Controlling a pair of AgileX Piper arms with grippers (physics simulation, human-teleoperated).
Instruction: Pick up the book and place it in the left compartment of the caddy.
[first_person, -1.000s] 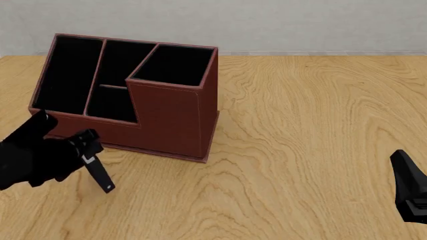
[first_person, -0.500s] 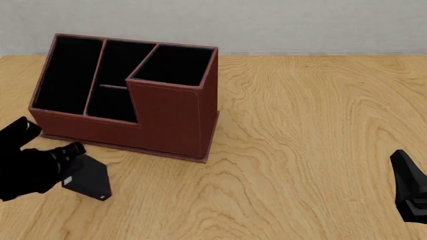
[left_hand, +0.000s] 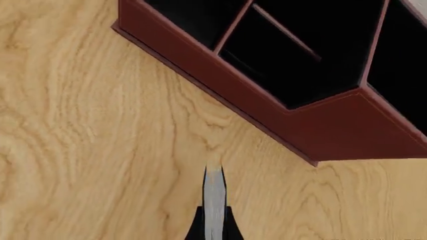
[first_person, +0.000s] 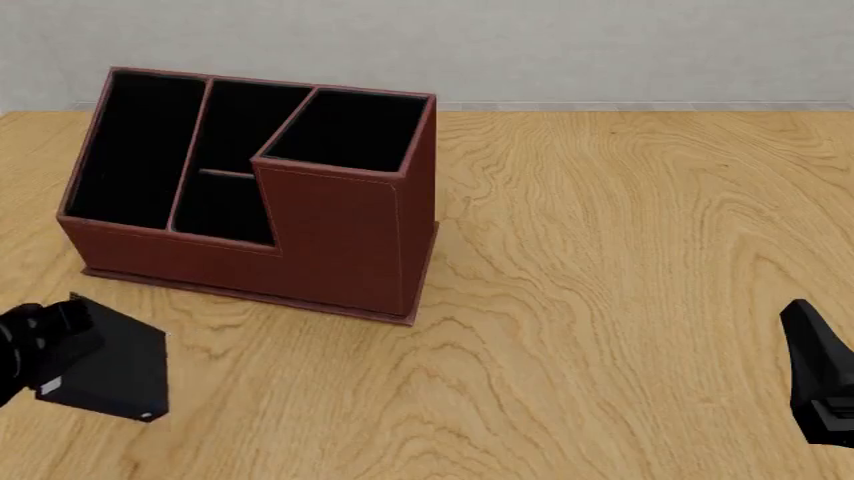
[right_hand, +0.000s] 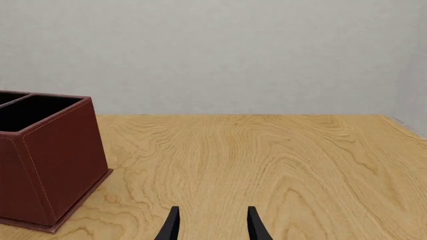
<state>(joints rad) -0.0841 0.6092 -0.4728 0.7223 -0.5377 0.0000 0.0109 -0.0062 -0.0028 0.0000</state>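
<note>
The caddy (first_person: 340, 235) is a reddish-brown box with a black interior, standing at the back left of the table. Its left compartment (first_person: 134, 150) is the long narrow slot at the far left, and it is empty. My left gripper (first_person: 51, 345) is shut on the small black book (first_person: 114, 375) and holds it in front of the caddy's left end, near the table's front left. In the left wrist view the book's pale page edge (left_hand: 214, 192) shows between the fingers, with the caddy (left_hand: 267, 115) ahead. My right gripper (right_hand: 213, 225) is open and empty.
The right gripper (first_person: 821, 385) hangs at the front right over bare wooden table (first_person: 614, 300). The caddy's tall square compartment (first_person: 350, 130) is at its right end, and its side shows in the right wrist view (right_hand: 47, 165). A grey wall lies behind the table.
My left gripper has moved left and toward the front edge with the book. The book has turned from edge-on to showing its flat cover. The right arm has not moved.
</note>
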